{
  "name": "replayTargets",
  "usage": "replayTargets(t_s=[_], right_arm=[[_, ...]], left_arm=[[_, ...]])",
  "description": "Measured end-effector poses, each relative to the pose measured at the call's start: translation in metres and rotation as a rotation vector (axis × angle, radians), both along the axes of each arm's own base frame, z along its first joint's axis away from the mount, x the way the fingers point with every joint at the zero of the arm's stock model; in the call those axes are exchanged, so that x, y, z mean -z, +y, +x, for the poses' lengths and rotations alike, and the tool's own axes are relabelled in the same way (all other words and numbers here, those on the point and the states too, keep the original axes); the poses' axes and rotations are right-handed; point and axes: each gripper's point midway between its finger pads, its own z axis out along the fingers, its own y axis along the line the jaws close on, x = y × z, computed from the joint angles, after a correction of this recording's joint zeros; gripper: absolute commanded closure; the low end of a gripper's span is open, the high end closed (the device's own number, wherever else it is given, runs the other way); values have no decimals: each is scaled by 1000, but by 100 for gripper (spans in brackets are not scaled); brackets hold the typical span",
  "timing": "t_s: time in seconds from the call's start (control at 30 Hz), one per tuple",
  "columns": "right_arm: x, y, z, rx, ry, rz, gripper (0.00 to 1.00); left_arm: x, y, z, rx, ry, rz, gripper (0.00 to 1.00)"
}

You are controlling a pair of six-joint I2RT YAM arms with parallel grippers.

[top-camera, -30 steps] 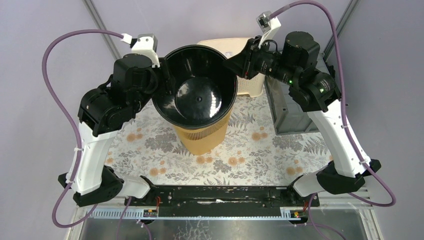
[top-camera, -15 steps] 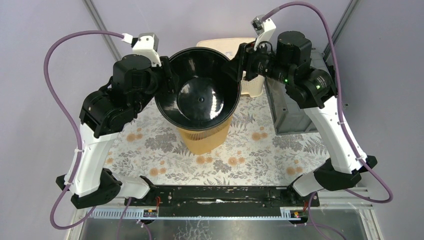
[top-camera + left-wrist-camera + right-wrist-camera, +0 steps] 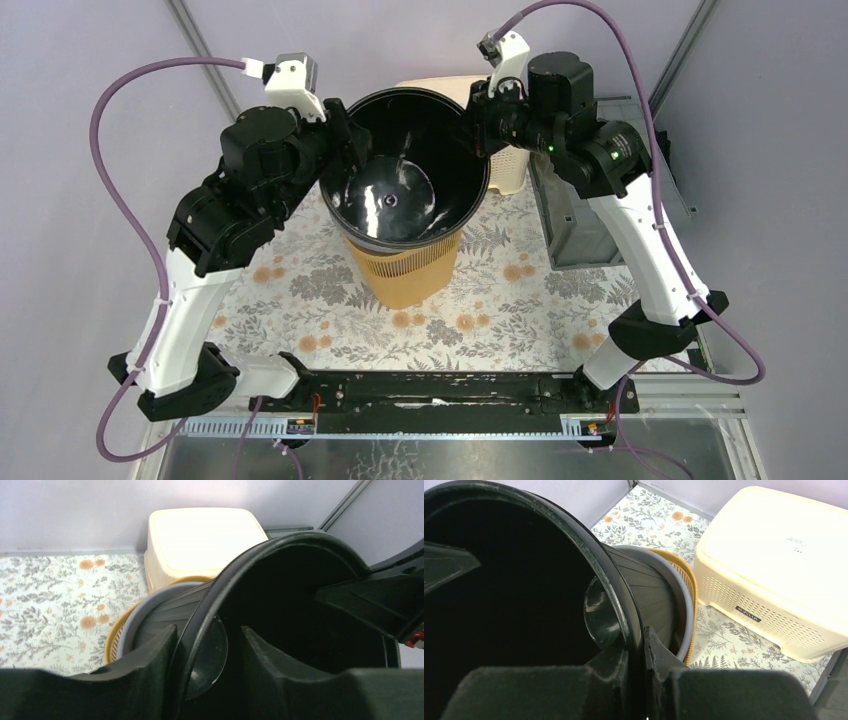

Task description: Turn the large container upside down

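Observation:
The large container (image 3: 400,195) is a black bucket, mouth up, held over an orange mesh basket (image 3: 400,275). Its base dips into a grey-rimmed tub (image 3: 135,620) nested in that basket. My left gripper (image 3: 350,140) straddles the left rim (image 3: 260,555), one finger pressed to the outside and the other inside, half open around it. My right gripper (image 3: 478,125) is shut on the right rim (image 3: 589,545), its fingers (image 3: 659,655) pinching the thin wall. The glossy bottom shows inside the rim in both wrist views.
A cream perforated box (image 3: 505,172) stands upside down behind the basket. A dark grey crate (image 3: 570,220) sits at the right, under the right arm. The floral cloth (image 3: 300,290) covers the table around the basket.
The container has tipped a little and shifted slightly right. My right gripper let go, shifted along the rim and closed again. The left arm rose with it.

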Motion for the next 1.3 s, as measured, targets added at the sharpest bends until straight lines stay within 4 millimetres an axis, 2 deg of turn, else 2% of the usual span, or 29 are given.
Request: replayTargets(t_s=[0.13, 0.17, 0.2, 0.23, 0.4, 0.6, 0.73, 0.83, 0.97, 1.1, 1.3], right_arm=[[5, 0, 6, 14, 0, -18, 100], [6, 0, 7, 19, 3, -18, 100], [6, 0, 8, 21, 8, -19, 100], [7, -1, 8, 24, 15, -17, 100], [2, 1, 9, 31, 11, 8, 100], [-2, 1, 8, 35, 1, 31, 100], [-9, -1, 6, 38, -19, 46, 100], [-22, -8, 2, 55, -55, 69, 100], [-47, -26, -13, 81, -124, 111, 100], [-69, -47, -27, 115, -200, 125, 100], [-81, -65, -36, 157, -271, 102, 100]], left_arm=[[-14, -6, -3, 44, -53, -30, 25], [-20, -7, -6, 61, -70, -40, 17], [-25, -7, -11, 79, -88, -48, 3], [-31, -6, -17, 96, -109, -58, 0], [-64, 11, -48, 141, -236, -131, 0], [-95, 28, -68, 141, -344, -184, 0], [-94, 27, -65, 137, -347, -178, 0], [-91, 27, -63, 130, -340, -171, 0], [-88, 26, -61, 125, -334, -165, 0], [-94, 23, -63, 145, -351, -184, 0], [-100, 16, -68, 186, -366, -211, 0]])
